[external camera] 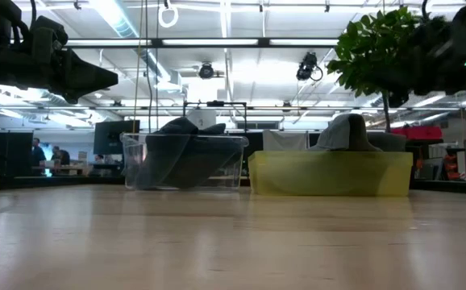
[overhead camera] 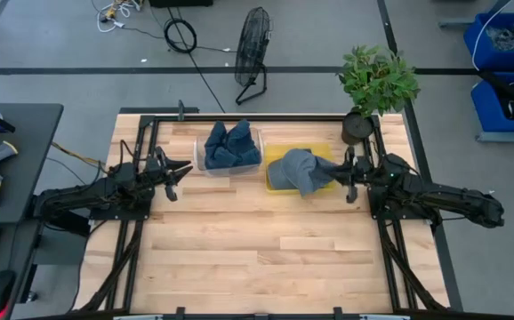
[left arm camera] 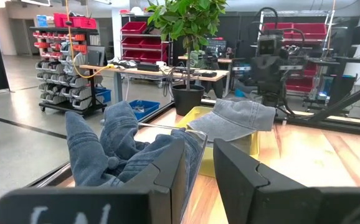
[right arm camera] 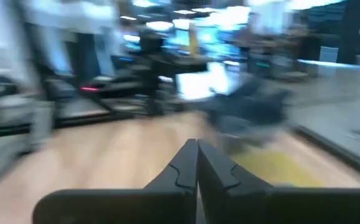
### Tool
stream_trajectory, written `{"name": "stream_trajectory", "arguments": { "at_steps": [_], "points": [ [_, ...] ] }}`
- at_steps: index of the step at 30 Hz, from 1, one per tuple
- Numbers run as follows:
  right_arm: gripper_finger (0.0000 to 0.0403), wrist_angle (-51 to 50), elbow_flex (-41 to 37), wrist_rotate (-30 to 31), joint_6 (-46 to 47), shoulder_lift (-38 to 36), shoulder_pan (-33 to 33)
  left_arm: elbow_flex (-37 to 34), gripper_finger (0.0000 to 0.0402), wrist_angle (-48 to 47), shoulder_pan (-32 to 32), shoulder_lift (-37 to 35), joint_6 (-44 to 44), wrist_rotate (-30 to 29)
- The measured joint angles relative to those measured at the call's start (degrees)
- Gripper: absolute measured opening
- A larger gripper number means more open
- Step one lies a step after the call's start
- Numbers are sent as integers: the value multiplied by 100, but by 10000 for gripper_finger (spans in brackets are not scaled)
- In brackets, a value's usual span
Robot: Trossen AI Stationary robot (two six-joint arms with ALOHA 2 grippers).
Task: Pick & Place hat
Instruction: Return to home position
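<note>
Left arm reaches in over the left edge of the table (overhead camera: 257, 249). The left gripper (overhead camera: 179, 174) hovers off the wood just left of the clear bin (overhead camera: 200, 162), fingers parted with a modest gap and nothing between them. The clear bin sits at the back of the table, left of centre, with the blue caps (overhead camera: 230, 142) piled inside and rising above the rim. Touching its right side, or very nearly, is the yellow bin (overhead camera: 321, 153). The gray caps (overhead camera: 294, 169) are heaped in it, and one edge of the heap drapes over the right front rim. The right gripper (overhead camera: 349, 178) hangs just right of the yellow bin, fingers pressed together and empty. Potted plant (overhead camera: 379, 78) stands at the back right corner, behind the right arm.
</note>
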Motion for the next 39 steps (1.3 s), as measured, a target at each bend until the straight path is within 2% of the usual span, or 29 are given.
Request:
{"name": "stream_trajectory", "arguments": {
  "at_steps": [3, 5, 7, 11, 16, 23, 29, 34, 39],
  "points": [
    [13, -211, 7, -698, 257, -216, 120, 0, 87, 0, 0, 0, -2, 0],
    [13, -383, 7, -836, 307, -327, 211, 0, 87, 0, 0, 0, 0, 0],
    [13, -392, 7, -621, 198, -388, 271, 0, 87, 0, 0, 0, -2, 0],
    [13, -638, 7, 223, 122, -430, 347, 0, 87, 0, 0, 0, -2, 0],
    [13, -1091, 7, 1025, 447, -430, 538, 0, 87, 0, 0, 0, -2, -1],
    [13, -1090, 7, 1133, 401, -541, 924, -1, 87, -1, 0, 0, 0, 0],
    [13, -1439, 4, 1723, 460, -982, 1029, -2, 87, -2, 0, 0, -4, 0],
    [13, -1449, 2, 1562, 354, -1355, 1061, -2, 87, -2, 0, 0, -2, -1],
    [13, -1467, 2, 1563, 182, -1399, 1059, -2, 87, -2, 1, 0, 0, -1]
  ]
}}
